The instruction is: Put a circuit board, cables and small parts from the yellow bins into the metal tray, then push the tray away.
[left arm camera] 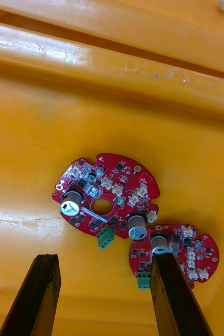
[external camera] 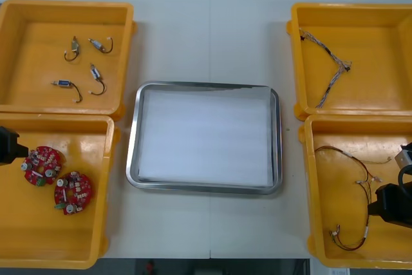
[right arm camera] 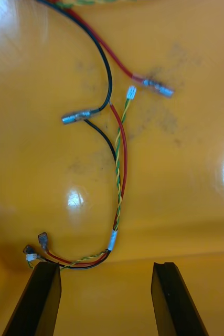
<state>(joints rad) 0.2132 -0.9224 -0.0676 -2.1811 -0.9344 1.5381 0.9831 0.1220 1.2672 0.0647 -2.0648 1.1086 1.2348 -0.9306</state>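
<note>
**Tray.** The metal tray (external camera: 132, 159) sits at the middle of the table (external camera: 212, 30), between the left and right pairs of yellow bins. Its inside is white and its rim is shiny.

**Left side.** The far left bin (external camera: 32, 37) holds four small metal parts (external camera: 95, 72), scattered apart on its floor. The near left bin (external camera: 58, 236) holds two round red circuit boards. The first board (external camera: 42, 165) and the second board (external camera: 73, 192) lie flat, just beside each other. The left gripper (left arm camera: 104, 260) hangs over this near bin, at its outer side in the front view. Its fingers stand apart and grip nothing. In the left wrist view the first board lies beyond the fingertips, and the second is partly hidden behind one finger.

**Right side.** The far right bin (external camera: 380, 56) holds a twisted blue and white cable (external camera: 328, 62), bent in an angle. The near right bin (external camera: 309, 185) holds a loose bundle of red, black and yellow cables (external camera: 358, 175), lying on the bin floor. The right gripper (right arm camera: 105, 265) hangs over this near bin, toward its outer side. Its fingers stand apart with nothing between them. In the right wrist view the bundle lies beyond the fingertips, and its end with small metal terminals is close to one fingertip. I cannot tell whether they touch.

**Task items.** The boards, cables and small parts all lie in their bins.
</note>
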